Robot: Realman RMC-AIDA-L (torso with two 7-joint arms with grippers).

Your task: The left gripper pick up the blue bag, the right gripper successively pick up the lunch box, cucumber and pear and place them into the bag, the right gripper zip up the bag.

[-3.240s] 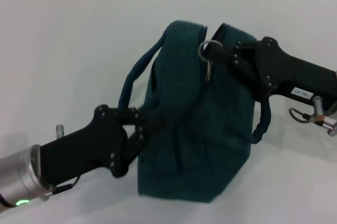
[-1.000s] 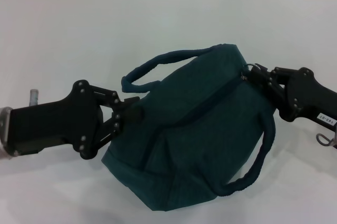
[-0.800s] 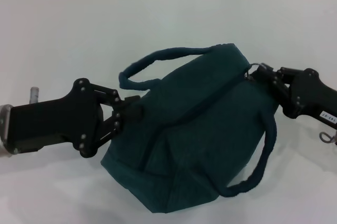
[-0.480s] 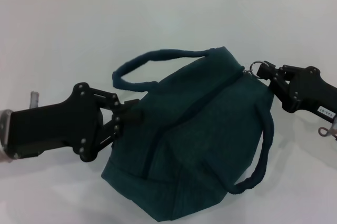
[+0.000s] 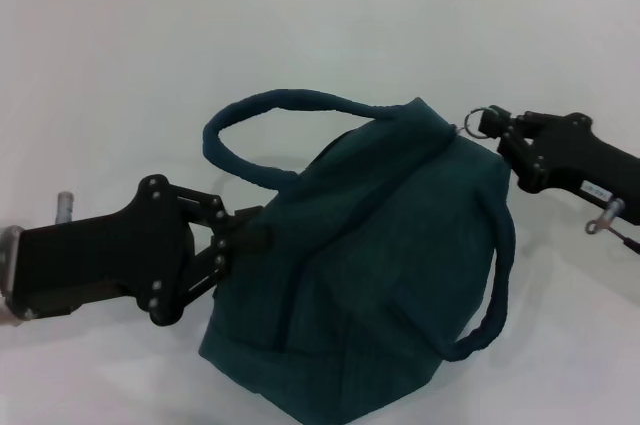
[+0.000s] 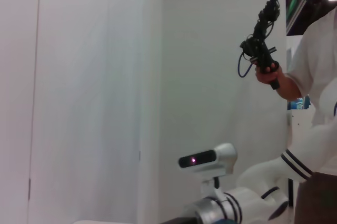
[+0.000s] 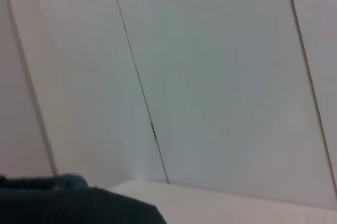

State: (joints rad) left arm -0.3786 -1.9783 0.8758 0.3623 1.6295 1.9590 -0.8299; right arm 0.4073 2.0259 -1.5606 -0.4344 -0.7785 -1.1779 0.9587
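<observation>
Standing upright on the white desk [image 5: 120, 95]: the dark teal fabric bag [image 5: 380, 255] with two rolled loop handles, one arching toward the far left, the other hanging down the right side. Clamping together on the bag's left edge: the black left end effector [image 5: 250, 237]. Pinching shut on the small silver metal zipper ring [image 5: 482, 122] at the bag's top right corner: the black right end effector [image 5: 497, 132], wearing a small white label too tiny for reading.
</observation>
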